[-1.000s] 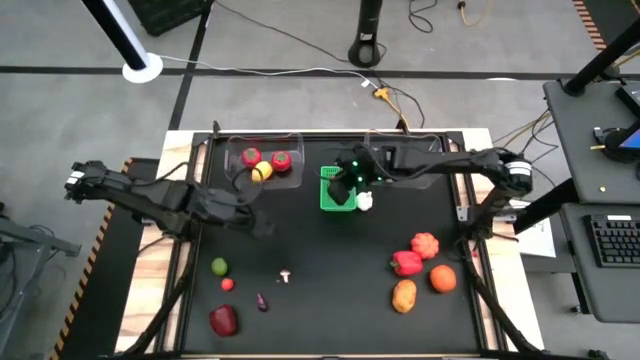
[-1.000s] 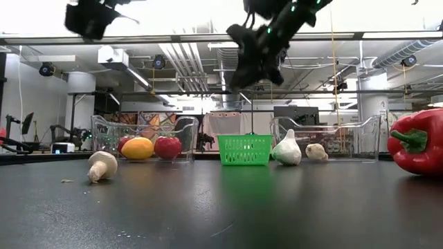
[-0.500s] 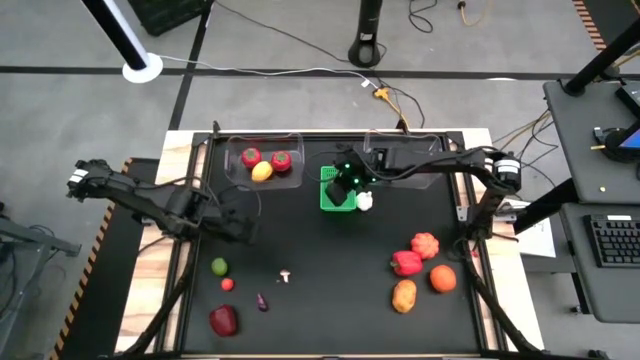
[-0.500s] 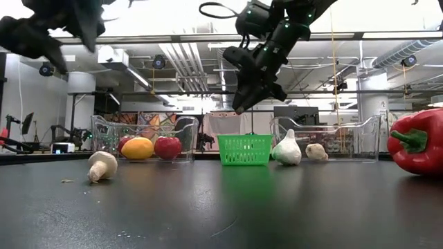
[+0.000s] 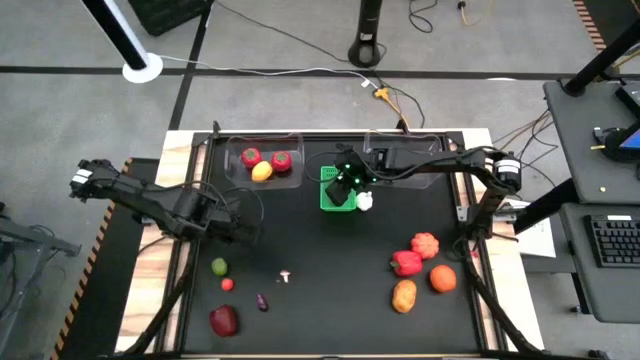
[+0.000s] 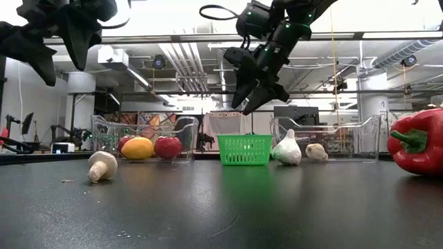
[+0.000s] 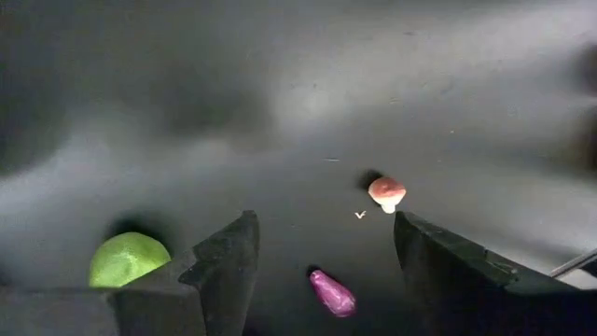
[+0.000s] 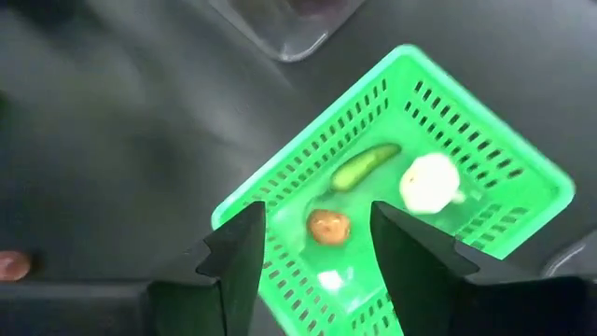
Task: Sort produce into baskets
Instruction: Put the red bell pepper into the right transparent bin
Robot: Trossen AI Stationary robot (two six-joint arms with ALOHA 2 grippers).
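The right gripper (image 8: 312, 245), fingers spread and empty, hangs directly over the green basket (image 8: 522, 154); inside lie a small brown piece (image 8: 327, 225) nearest the fingers, then a slim green vegetable (image 8: 365, 165) angled lengthwise away from them, and a white piece (image 8: 430, 182) beside it. The left gripper (image 7: 322, 257), also spread, hovers above the black table (image 7: 280, 93) with a purple piece (image 7: 332, 292) just ahead, a lime (image 7: 129, 259) beside 1 finger, and a mushroom (image 7: 387, 192) farther off.

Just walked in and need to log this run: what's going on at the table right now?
A two-arm robot is sorting toy produce into baskets. The right gripper hangs open above the green basket, which holds a small cucumber, a brown piece and a white piece. The left gripper is open and empty over the black table, near a lime, a mushroom and a purple piece.
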